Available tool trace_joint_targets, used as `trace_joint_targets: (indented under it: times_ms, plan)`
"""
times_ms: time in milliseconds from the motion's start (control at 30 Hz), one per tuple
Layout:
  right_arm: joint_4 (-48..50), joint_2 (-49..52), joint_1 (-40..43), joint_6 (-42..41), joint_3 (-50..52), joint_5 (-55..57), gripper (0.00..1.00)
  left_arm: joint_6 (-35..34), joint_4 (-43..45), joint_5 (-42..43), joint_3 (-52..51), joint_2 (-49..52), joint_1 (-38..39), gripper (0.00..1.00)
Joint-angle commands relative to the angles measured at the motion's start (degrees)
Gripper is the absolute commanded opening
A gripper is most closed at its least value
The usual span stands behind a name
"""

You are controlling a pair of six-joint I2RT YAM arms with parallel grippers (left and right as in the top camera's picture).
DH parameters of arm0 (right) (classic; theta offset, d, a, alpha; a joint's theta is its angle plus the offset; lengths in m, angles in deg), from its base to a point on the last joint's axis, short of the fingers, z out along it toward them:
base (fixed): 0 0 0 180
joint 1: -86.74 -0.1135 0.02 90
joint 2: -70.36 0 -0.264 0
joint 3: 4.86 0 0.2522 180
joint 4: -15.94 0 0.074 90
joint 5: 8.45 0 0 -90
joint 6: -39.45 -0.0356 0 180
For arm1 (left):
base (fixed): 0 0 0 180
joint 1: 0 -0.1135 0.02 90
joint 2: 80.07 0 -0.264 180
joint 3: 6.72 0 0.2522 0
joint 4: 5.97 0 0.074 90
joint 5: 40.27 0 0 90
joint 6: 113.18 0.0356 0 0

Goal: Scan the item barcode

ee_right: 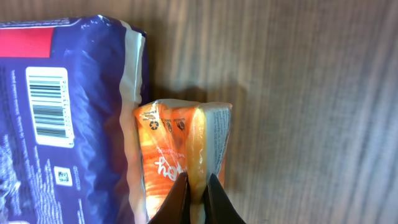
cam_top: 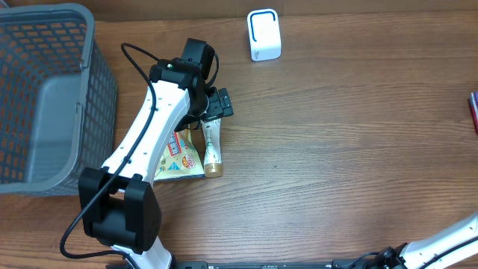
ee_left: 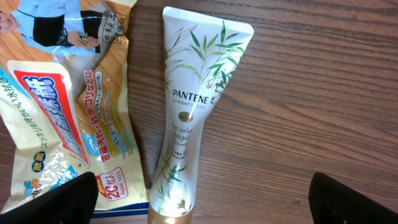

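Note:
A white Pantene tube (cam_top: 213,149) with a gold cap lies on the table next to a yellow Japanese snack bag (cam_top: 179,158). My left gripper (cam_top: 216,104) hovers over the tube's flat end, open. In the left wrist view the tube (ee_left: 193,93) lies between the wide-apart black fingertips (ee_left: 62,199), slightly left of centre, with the snack bag (ee_left: 62,112) to its left. My right gripper (ee_right: 198,193) is shut on the middle seam of an orange packet (ee_right: 171,143). Beside it lies a purple bag (ee_right: 62,143) with its barcode (ee_right: 48,106) facing up.
A white box-shaped device with a blue outline (cam_top: 264,35) stands at the back of the table. A grey mesh basket (cam_top: 45,97) fills the left side. A red and purple item (cam_top: 473,112) pokes in at the right edge. The right arm (cam_top: 448,240) shows only at the bottom right.

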Motion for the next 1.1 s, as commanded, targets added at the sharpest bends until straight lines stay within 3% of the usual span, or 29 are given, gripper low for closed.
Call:
trace_joint_targets:
  times_ms: [0, 67, 100, 200, 300, 367, 467, 533, 700, 733, 767, 867, 933, 1000, 1067]
  plan:
    - [0.59, -0.59, -0.28, 1.31, 0.04, -5.01, 0.10, 1.14, -0.15, 0.07, -0.20, 0.07, 0.37, 1.00]
    - [-1.38, -0.61, -0.20, 2.62, -0.02, -3.04, 0.42, 1.14, -0.15, 0.07, -0.20, 0.07, 0.37, 1.00]
    - [-2.54, -0.68, -0.09, 2.64, -0.31, -1.84, 0.45, 1.16, -0.15, 0.07, -0.20, 0.07, 0.37, 1.00]
    - [-9.53, -4.44, 0.37, 2.62, -6.01, 3.32, 1.00, 1.14, -0.15, 0.07, -0.20, 0.07, 0.37, 1.00]
    - [-13.35, -12.09, 0.37, 2.38, -10.25, 0.44, 1.00, 1.14, -0.15, 0.07, -0.20, 0.07, 0.37, 1.00]
    - [-13.90, -17.70, -0.31, 2.27, -10.32, -21.99, 1.00, 1.16, -0.15, 0.09, -0.20, 0.07, 0.37, 1.00]
    - [-16.55, -18.29, -4.31, 7.04, -9.97, -38.77, 1.00, 1.16, -0.15, 0.07, -0.20, 0.07, 0.37, 1.00]
    - [-21.22, -18.29, -11.61, 13.70, -9.18, -38.73, 1.00, 1.14, -0.15, 0.07, -0.20, 0.07, 0.37, 1.00]
    - [-23.67, -18.27, -31.36, 14.64, -9.09, -32.52, 1.00, 0.09, -0.37, 2.05, -0.20, 0.07, 0.39, 1.00]
    - [-23.45, -18.27, -36.24, 14.64, -9.07, -31.78, 1.00, 0.87, -1.90, 6.12, -0.20, 0.07, 0.39, 1.00]
    - [-23.10, -18.27, -42.99, 14.62, -9.07, -27.52, 1.00, 6.23, -0.66, 7.56, 0.57, 0.00, 0.22, 1.00]
    - [-20.68, -18.27, -55.04, 13.42, -9.07, -18.40, 1.00, 6.99, -12.28, -3.06, 14.95, -0.35, -3.41, 1.00]
    - [-17.38, -18.16, -62.38, 8.85, -8.98, -17.49, 1.00, 3.23, -24.79, -11.37, 32.87, -0.35, -9.03, 1.00]
    - [-14.99, -17.29, -68.37, 6.27, -8.96, -17.49, 1.00, 1.31, -30.82, -11.32, 44.06, -0.35, -16.61, 1.00]
    - [-12.74, -15.41, -74.14, 6.16, -8.96, -17.49, 1.00, 2.86, -31.69, -8.24, 48.59, -1.03, -24.65, 1.00]
